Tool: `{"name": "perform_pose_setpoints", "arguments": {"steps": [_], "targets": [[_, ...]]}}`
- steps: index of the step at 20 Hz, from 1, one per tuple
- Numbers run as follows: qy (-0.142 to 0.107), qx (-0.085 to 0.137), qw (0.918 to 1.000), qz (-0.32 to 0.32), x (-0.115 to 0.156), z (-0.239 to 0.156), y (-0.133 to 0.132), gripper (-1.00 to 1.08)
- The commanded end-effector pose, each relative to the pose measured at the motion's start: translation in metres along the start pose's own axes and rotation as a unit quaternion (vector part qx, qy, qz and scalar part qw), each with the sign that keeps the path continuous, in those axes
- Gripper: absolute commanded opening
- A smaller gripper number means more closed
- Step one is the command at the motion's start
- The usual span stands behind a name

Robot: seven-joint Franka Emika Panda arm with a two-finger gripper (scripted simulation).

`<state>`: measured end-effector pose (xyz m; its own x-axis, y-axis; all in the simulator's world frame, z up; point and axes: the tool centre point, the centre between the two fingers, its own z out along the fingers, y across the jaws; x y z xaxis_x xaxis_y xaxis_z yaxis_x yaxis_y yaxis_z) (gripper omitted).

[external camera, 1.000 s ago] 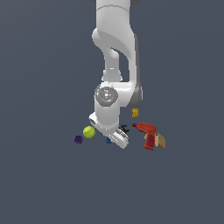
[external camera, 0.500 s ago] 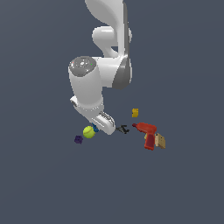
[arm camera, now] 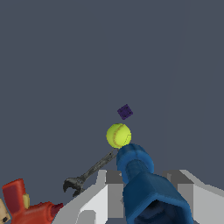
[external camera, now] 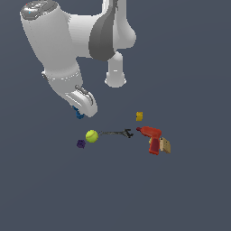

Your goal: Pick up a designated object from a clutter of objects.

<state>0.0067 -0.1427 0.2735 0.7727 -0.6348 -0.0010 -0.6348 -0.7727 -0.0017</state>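
Note:
My gripper is shut on the blue hollow piece with a round knob at one end and holds it above the floor, up and to the exterior view's left of the clutter. In the wrist view the blue piece fills the space between my grey fingers. On the floor below lie the yellow-green ball, the dark purple block, the thin black tool, the yellow block, the red drill and the tan block.
The wrist view shows the ball, the purple block, the black tool and the red drill on the dark grey floor. The arm's white base stands behind the clutter.
The arm has risen and swung toward the exterior view's left, away from the clutter, carrying the blue piece with it. The other items have not moved.

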Motion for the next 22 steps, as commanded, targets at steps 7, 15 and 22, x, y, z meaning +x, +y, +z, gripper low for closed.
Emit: {"name": "perform_pose_setpoints", "arguments": {"steps": [7, 15, 22], "targets": [[0.0, -0.001, 1.0, -0.001, 0.019, -0.073, 0.044, -1.0], [0.0, -0.001, 1.0, -0.001, 0.03, -0.105, 0.063, -1.0], [0.0, -0.001, 1.0, -0.002, 0.032, -0.108, 0.064, -1.0]]}}
